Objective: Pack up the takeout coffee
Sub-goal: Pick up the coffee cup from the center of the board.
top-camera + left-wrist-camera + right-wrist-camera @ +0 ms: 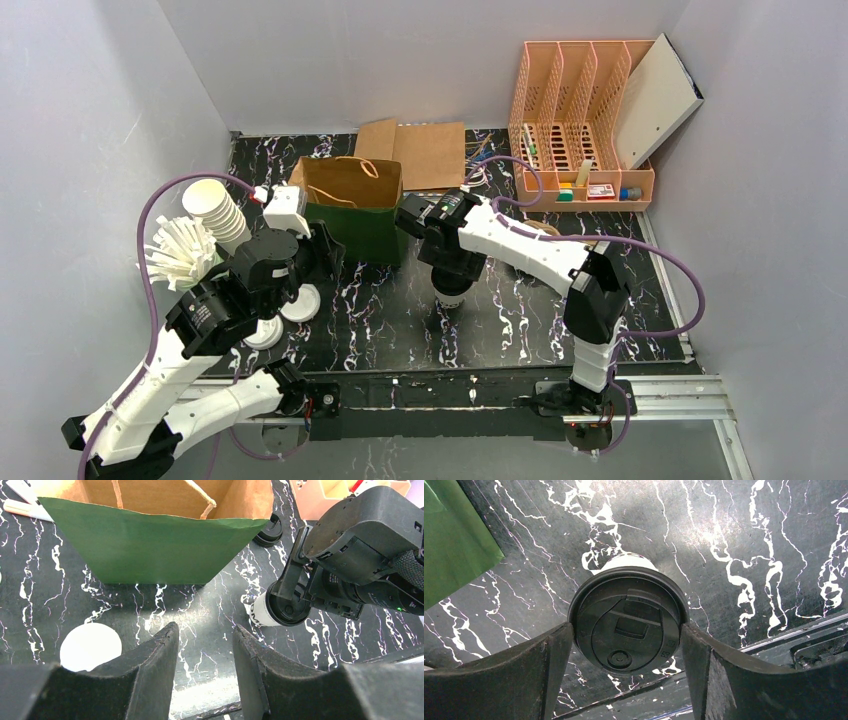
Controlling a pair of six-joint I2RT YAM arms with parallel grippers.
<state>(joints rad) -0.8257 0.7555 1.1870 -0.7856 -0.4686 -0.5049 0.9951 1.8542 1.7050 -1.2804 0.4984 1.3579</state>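
Note:
A white takeout coffee cup with a black lid (pixel 626 622) stands on the black marble table (pixel 380 320), right of the bag. My right gripper (pixel 626 630) is shut on the lid's rim from above, one finger on each side. The cup also shows in the top view (pixel 452 292) and in the left wrist view (pixel 280 611). The open paper bag (pixel 355 205), green outside and brown inside, stands upright behind the table's middle; its green front faces the left wrist camera (pixel 155 545). My left gripper (pixel 204 630) is open and empty, high over the table in front of the bag's left side.
Two white lids (pixel 300 302) lie by the left arm; one shows in the left wrist view (pixel 91 646). A stack of white cups (pixel 218 208) and a bunch of white sticks (pixel 180 252) are far left. An orange organizer (pixel 580 130) and flat cardboard (pixel 420 150) stand behind. A black lid (pixel 270 530) lies beside the bag.

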